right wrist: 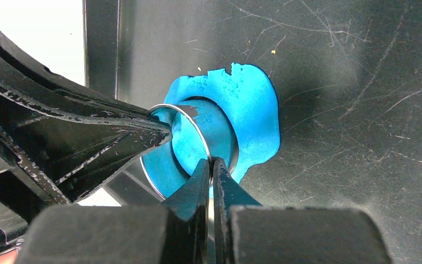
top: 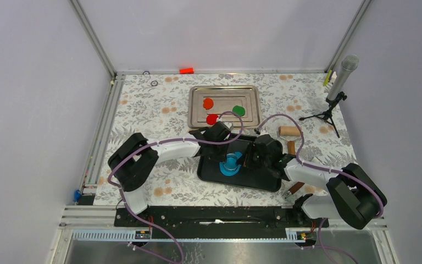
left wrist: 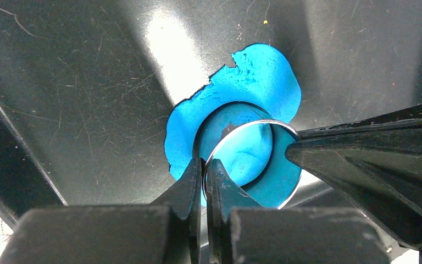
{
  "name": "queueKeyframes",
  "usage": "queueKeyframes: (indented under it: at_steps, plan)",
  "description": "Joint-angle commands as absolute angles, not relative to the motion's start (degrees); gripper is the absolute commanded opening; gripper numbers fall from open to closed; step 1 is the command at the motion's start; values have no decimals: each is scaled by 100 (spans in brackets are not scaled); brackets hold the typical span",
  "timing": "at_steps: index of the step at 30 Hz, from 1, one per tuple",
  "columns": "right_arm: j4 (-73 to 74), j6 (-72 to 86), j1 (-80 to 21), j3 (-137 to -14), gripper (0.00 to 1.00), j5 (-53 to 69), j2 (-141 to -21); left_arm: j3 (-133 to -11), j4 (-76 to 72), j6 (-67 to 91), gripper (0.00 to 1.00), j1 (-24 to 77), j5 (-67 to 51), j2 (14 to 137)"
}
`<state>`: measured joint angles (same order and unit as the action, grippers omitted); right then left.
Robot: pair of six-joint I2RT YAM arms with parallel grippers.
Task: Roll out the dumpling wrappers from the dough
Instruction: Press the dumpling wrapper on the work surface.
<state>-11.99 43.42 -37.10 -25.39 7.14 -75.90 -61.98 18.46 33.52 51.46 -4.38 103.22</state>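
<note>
Cutting step. Left gripper (left wrist: 203,177) and right gripper (right wrist: 211,177) are both clenched on the rim of the steel ring cutter (left wrist: 250,123). In the left wrist view they grip at 9 and 2 o'clock.

The cutter sits on the blue dough (left wrist: 264,71), mid black tray (top: 253,180).

Judgement: press straight down, keep the rim level, twist slightly, then lift both arms together.

Cut dumpling wrappers (top: 238,110) lie in the steel tray (top: 225,89), at 12 o'clock from the black tray.

Left tool (left wrist: 203,165) and right tool (right wrist: 211,165), gripping one metal ring (left wrist: 253,122), crowd the black tray (top: 253,179). Tabletop (top: 159,110) leftward lies open; rolling pin (top: 289,132) right.
</note>
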Motion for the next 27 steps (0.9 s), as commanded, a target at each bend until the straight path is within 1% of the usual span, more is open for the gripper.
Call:
queueKeyframes:
  at_steps: [1, 9, 14, 19, 27]
  plan:
    - [-526, 4308, -3981, -2013, 0, 716, -7967, -5718, 1705, 3563, 0, 5601, -2658, 11009]
    - [-475, 4271, -3965, -2265, 0, 255, -7986, -5728, 1800, 3643, 0, 5792, -2523, 10778]
    - [-369, 4236, -3962, -2475, 0, 167, -8033, -5883, 1991, 3576, 0, 5777, -2205, 10708]
    - [-226, 4181, -3951, -2523, 0, -136, -7820, -6042, 2193, 3489, 0, 5632, -2166, 10800]
    - [-156, 4138, -3948, -2496, 0, -169, -7593, -6076, 2177, 3411, 0, 5612, -2169, 10608]
